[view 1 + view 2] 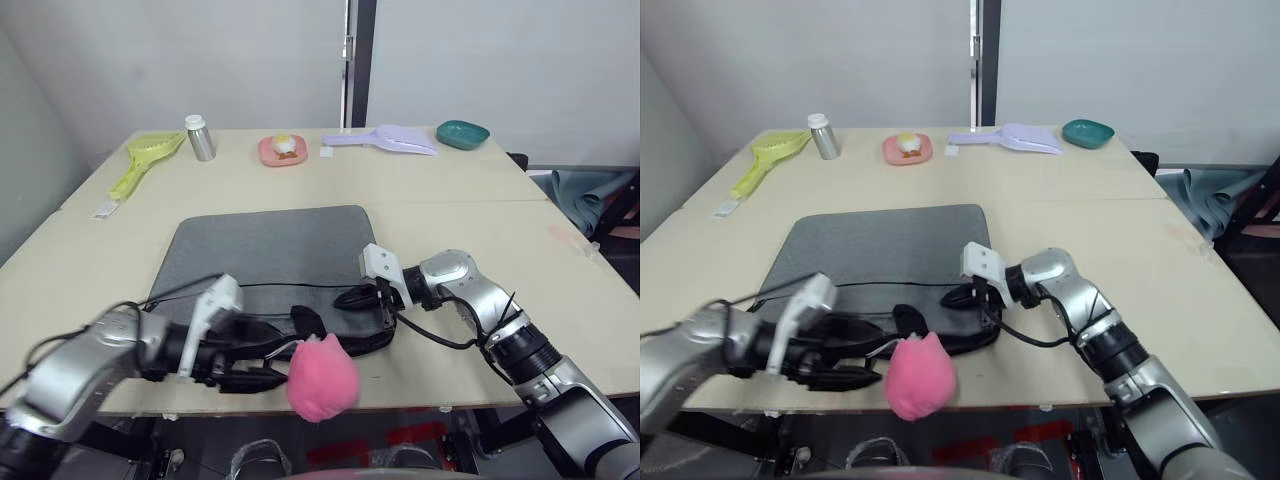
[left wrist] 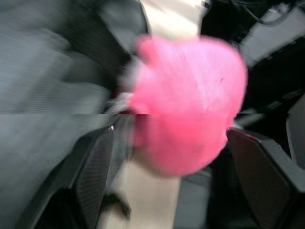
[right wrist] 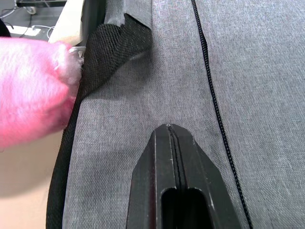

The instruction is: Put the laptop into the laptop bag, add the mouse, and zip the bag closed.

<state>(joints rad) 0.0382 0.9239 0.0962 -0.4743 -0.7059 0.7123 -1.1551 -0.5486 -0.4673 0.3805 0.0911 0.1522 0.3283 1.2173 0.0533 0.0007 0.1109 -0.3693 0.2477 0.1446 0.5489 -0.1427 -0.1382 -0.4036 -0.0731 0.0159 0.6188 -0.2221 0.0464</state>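
1. The bag (image 1: 270, 255) lies flat on the worktop (image 1: 480, 200), its handle edge toward me, close to the near worktop edge.
2. A black zipper line (image 3: 217, 114) runs across the grey fabric near that edge.
3. My right tool (image 1: 352, 296) rests on the bag near its near right corner. In the right wrist view its two fingers are pressed together, nothing visible between them, tips on the fabric just beside the zipper line.
4. My left tool (image 1: 262, 362) is low at the near edge, over the black handles (image 1: 330, 340). Its fingers (image 2: 93, 167) stand apart.
5. A soft pink blob (image 1: 322, 377) hangs off the near worktop edge, by the handles. In the left wrist view it sits between my left fingers; whether they touch it I cannot tell, the view is smeared.
6. Far side of the worktop, left to right: a yellow-green scoop (image 1: 148, 157), a metal canister (image 1: 200, 137), a pink plate (image 1: 282, 150) with something small on it, a lilac scoop (image 1: 385, 138), a teal bowl (image 1: 462, 133). All well apart from the bag.
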